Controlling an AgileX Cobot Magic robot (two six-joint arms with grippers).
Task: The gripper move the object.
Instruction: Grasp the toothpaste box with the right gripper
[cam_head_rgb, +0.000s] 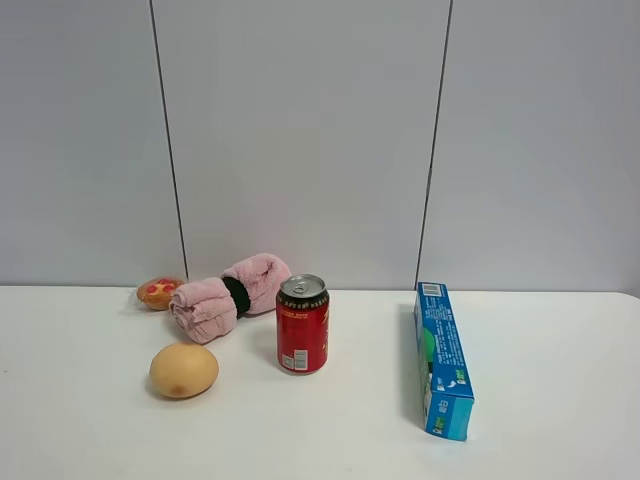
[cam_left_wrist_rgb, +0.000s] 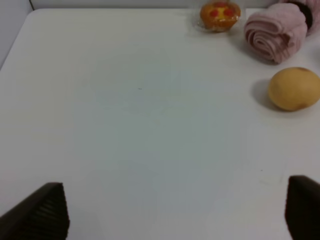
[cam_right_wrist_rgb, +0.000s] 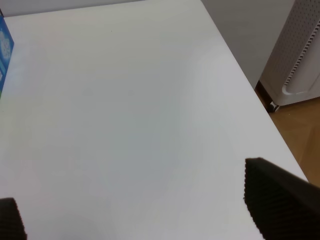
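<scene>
The long blue and green toothpaste box (cam_head_rgb: 441, 358) lies on the white table (cam_head_rgb: 560, 340) at the right, its length running front to back. Only a sliver of it (cam_right_wrist_rgb: 4, 57) shows at the edge of the right wrist view. Neither arm shows in the exterior high view. My left gripper (cam_left_wrist_rgb: 175, 210) is open and empty over bare table, its fingertips (cam_left_wrist_rgb: 42, 212) wide apart. My right gripper (cam_right_wrist_rgb: 135, 210) is open and empty over bare table, well away from the box, near the table's right edge.
A red soda can (cam_head_rgb: 302, 324) stands at the centre. A tan egg-shaped ball (cam_head_rgb: 184, 370) lies front left, also in the left wrist view (cam_left_wrist_rgb: 293, 89). A rolled pink towel (cam_head_rgb: 230, 295) and a small wrapped pastry (cam_head_rgb: 159, 292) lie behind. A white appliance (cam_right_wrist_rgb: 300, 55) stands beyond the table's right edge.
</scene>
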